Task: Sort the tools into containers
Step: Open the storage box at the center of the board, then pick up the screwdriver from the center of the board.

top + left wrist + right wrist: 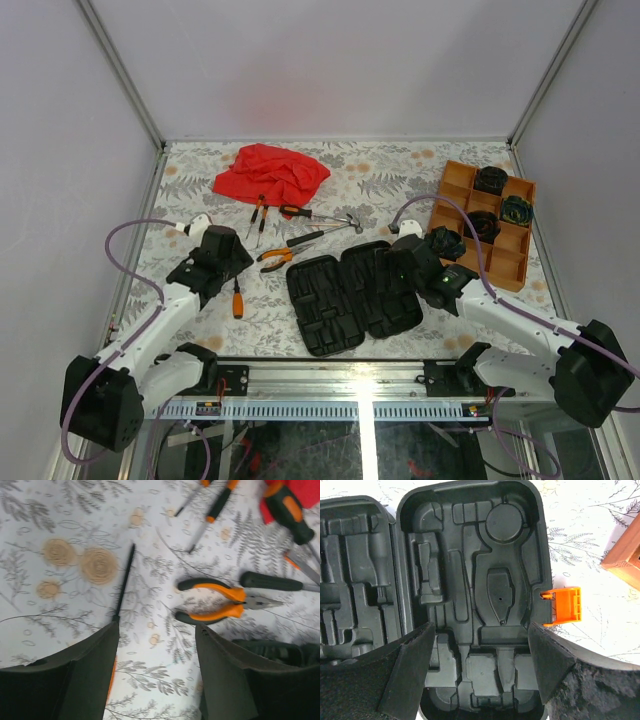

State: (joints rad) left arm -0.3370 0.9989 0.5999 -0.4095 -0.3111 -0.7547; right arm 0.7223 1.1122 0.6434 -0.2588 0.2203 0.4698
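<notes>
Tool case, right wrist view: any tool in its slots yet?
No, the moulded slots of the open tool case that show here are all bare black plastic, with no tool in them.

Pliers point(275, 257) left of case point(350, 295); tray point(510, 270) right, w/ bundles point(490, 180) in.

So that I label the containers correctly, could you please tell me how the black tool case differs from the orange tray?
The black tool case lies opened in two halves with irregular moulded slots; the orange tray is one piece with square compartments. The case's slots show no tools, while the tray holds dark coiled bundles. Both lie open-topped on the table.
</notes>
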